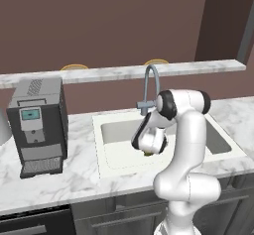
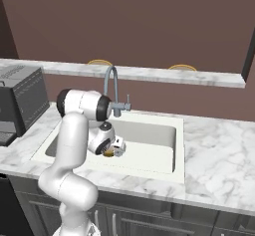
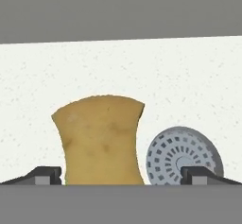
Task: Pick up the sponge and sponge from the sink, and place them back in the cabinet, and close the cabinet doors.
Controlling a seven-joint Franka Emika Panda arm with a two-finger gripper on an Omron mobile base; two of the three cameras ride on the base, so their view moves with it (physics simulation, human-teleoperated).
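Observation:
A golden-tan sponge (image 3: 101, 140) lies on the white floor of the sink (image 1: 99, 130). My gripper (image 3: 123, 176) hangs low in the basin right over it, open, with one dark fingertip (image 3: 45, 175) on each side of the sponge and not pressing on it. In the left base view the gripper (image 1: 148, 151) points down with a sliver of the sponge (image 1: 148, 154) under it. From the right, the gripper (image 2: 111, 152) and sponge (image 2: 108, 153) sit near the basin's front left. The cabinet and its doors are in view below the counter.
A round grey drain (image 3: 182, 157) sits just beside the sponge. The grey gooseneck faucet (image 1: 151, 80) rises behind the sink, close to my arm's elbow. A dark coffee machine (image 1: 37, 125) stands on the marble counter (image 2: 219, 150) to the left.

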